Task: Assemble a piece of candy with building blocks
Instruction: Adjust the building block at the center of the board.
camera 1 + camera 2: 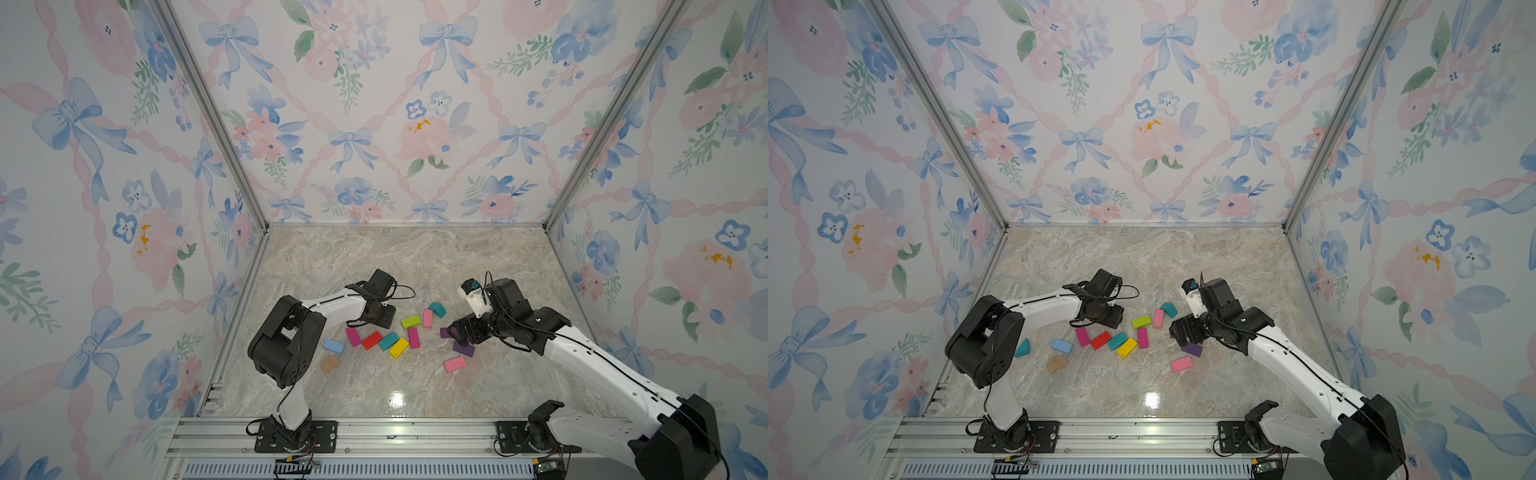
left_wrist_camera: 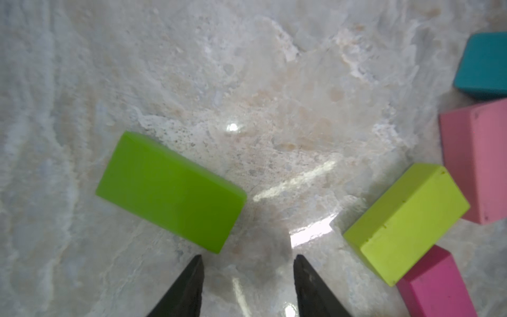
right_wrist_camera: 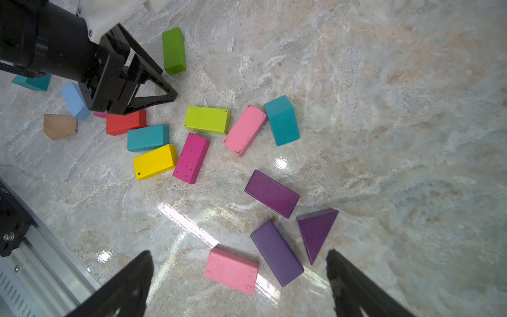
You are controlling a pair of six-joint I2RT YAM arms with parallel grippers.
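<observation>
Open tabletop (image 1: 415, 257) beyond the building blocks (image 1: 399, 347); inner gaps seemingly narrow.

High stereo pair, close downward wrist views

The left arm (image 1: 332, 305) is bent at the elbow and extended forward, with the left tool (image 2: 248, 259) pointed down, its jaws parted and empty. The right arm (image 1: 582, 349) is stretched inward, the right tool (image 3: 239, 252) spread wide and empty.

I see a glossy marble counter (image 1: 415, 266), building blocks (image 1: 399, 348) scattered flat across its middle, tan piece (image 1: 330, 364) near left, pink block (image 1: 454, 364) near right.
</observation>
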